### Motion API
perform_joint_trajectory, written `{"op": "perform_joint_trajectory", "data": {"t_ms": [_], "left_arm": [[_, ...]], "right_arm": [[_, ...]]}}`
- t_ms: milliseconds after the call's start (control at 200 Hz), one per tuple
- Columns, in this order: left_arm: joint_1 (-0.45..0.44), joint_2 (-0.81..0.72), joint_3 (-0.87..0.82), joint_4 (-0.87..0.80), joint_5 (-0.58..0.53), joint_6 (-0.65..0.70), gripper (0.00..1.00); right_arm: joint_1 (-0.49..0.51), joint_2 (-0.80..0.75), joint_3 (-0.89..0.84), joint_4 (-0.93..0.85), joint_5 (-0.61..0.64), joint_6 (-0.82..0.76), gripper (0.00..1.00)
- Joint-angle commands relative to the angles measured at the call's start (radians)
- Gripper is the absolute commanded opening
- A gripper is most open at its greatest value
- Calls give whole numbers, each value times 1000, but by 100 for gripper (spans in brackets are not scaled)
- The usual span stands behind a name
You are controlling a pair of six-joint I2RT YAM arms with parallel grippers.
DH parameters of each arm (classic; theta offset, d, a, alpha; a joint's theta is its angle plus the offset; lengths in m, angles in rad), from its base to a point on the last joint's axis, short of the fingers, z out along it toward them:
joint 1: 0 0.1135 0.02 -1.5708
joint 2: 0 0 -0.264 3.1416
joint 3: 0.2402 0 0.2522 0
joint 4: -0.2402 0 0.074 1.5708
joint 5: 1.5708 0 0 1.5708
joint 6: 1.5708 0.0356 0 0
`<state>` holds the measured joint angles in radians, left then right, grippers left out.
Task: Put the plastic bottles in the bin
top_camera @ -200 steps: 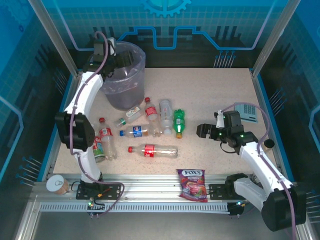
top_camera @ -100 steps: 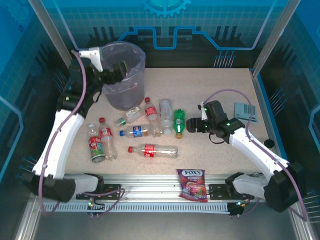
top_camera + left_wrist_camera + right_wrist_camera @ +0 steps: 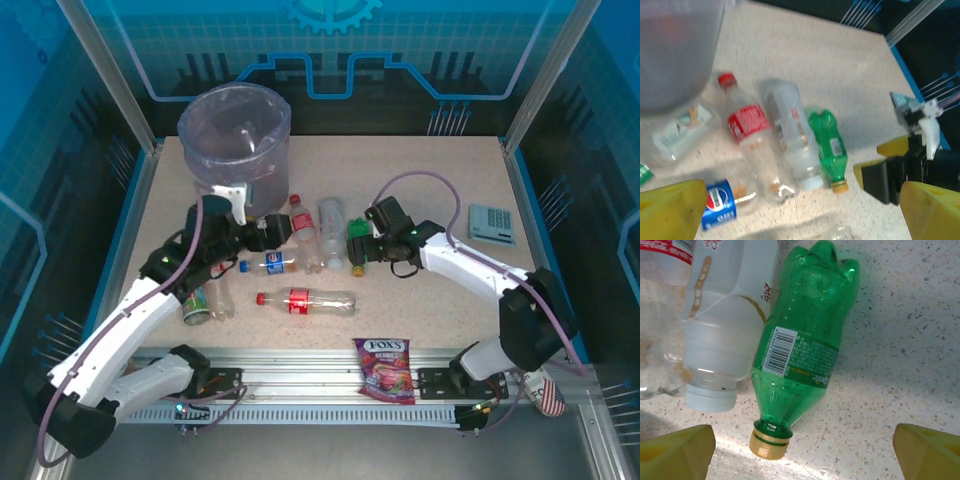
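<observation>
Several plastic bottles lie in a cluster mid-table: a green bottle (image 3: pixel 357 238) (image 3: pixel 805 350) with a gold cap (image 3: pixel 767 442), a clear white-capped one (image 3: pixel 331 225) (image 3: pixel 725 350), a red-labelled one (image 3: pixel 302 228) (image 3: pixel 747 125), a blue-labelled one (image 3: pixel 270 264) (image 3: pixel 720 202), and a Coke bottle (image 3: pixel 305 301) nearer the front. The grey bin (image 3: pixel 235 130) with its lilac liner stands at the back left. My right gripper (image 3: pixel 364 248) (image 3: pixel 802 455) is open, its yellow fingers wide on either side of the green bottle's cap end, touching nothing. My left gripper (image 3: pixel 272 234) (image 3: pixel 800 220) is open and empty, high over the cluster's left side.
Two more bottles (image 3: pixel 205 295) lie at the left, partly under my left arm. A Fox's candy bag (image 3: pixel 383 357) sits at the front edge. A small grey keypad device (image 3: pixel 492 222) lies at the right. The two grippers face each other closely across the cluster.
My left arm has swung from the bin's rim to over the bottle cluster. My right gripper has moved left across the table up to the green bottle.
</observation>
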<state>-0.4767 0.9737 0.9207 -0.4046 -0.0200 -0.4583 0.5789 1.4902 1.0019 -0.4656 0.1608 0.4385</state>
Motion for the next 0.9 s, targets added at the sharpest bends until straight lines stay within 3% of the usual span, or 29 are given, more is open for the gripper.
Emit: {"op": "perform_joint_trajectory", "data": {"t_ms": [0,275,550,770,896], "left_arm": [[-22,3,-104,116,39,-151,99],[-74,28,-239,294,-7,-274,99],[-80,48,-244,314,-35,-268,99],[-81,46,-249,319,-33,-269,99],[-82,40,-255,319,-33,-270,99]], "right_arm": [[16,42,24,50,37,30,92],[18,154,21,125,41,52,86],[16,262,18,207,83,68,80],[15,330,22,257,104,53,81],[13,331,10,276,114,45,76]]}}
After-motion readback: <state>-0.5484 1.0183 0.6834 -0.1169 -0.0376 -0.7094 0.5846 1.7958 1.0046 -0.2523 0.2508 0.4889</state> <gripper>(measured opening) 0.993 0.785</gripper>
